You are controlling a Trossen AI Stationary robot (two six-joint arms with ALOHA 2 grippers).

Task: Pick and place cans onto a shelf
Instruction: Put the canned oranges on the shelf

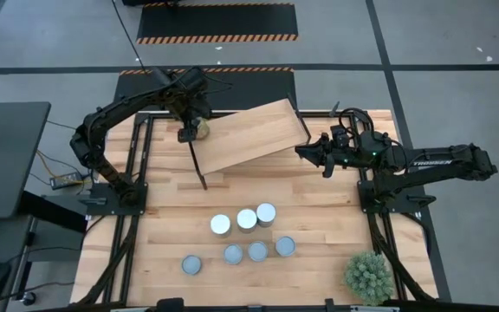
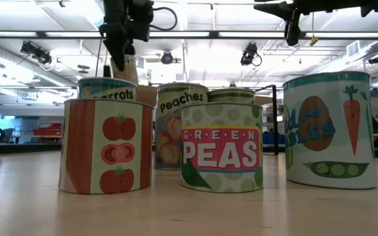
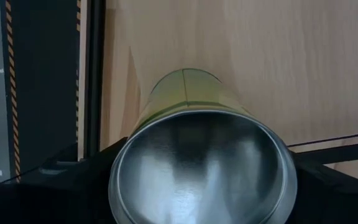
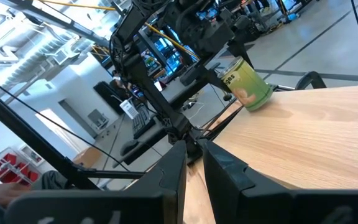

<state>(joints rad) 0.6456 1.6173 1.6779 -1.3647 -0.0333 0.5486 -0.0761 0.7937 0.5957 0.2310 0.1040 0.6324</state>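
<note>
Wooden tabletop (image 1: 319,227) is seen from above, with a tilted light wood shelf (image 1: 254,132) at its far side. At the shelf's left end, a green-labelled can (image 1: 194,129) is gripped by the left gripper (image 1: 187,130), its fingers closed on the can's sides. The can is tilted and appears to touch the shelf. The right gripper (image 1: 303,151) is placed at the shelf's right edge, fingers nearly together, holding nothing in the air above that edge. Seven cans (image 1: 245,234) are clustered on the near half of the table. A spiky green plant ball (image 1: 369,276) sits at the near right corner.
</note>
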